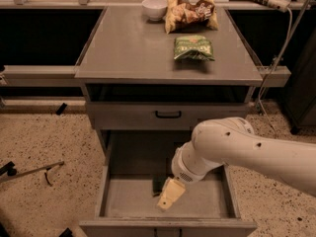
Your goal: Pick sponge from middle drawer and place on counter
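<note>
The middle drawer (127, 202) stands pulled out at the bottom of the grey cabinet. The sponge (157, 186) lies on the drawer floor near the middle; only a dark sliver shows at the left of my gripper. My gripper (170, 195) hangs down inside the drawer from the big white arm, right over the sponge and covering most of it. The counter (128, 48) is the flat grey top of the cabinet, above and behind the drawer.
On the counter lie a green snack bag (194, 48), a brown and yellow chip bag (190, 11) and a white bowl (154, 8). A shut shallower drawer with a black handle (168, 114) sits above the open one. A metal tool (29, 172) lies on the floor at left.
</note>
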You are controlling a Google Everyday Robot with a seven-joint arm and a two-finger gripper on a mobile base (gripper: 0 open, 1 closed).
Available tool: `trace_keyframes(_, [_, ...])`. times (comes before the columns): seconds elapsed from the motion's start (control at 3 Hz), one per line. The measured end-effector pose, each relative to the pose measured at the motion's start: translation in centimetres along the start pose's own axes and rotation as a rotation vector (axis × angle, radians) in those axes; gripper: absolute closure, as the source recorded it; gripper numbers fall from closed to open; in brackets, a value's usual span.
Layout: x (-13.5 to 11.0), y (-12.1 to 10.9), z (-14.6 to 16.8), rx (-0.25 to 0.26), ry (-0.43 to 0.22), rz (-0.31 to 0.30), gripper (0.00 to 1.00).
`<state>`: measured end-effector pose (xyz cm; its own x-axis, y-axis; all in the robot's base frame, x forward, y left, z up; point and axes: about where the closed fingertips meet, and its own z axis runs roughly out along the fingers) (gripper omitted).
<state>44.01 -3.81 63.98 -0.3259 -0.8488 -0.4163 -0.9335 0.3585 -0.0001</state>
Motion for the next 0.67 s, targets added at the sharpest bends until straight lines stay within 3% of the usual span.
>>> trace_keyframes(0.33, [-0.3,-0.4,1.0,0.02,-0.029,-0.009,0.0])
trace_keyframes(0.67, [-1.8,-1.9,4.2,0.053,-0.102,-0.033,0.0])
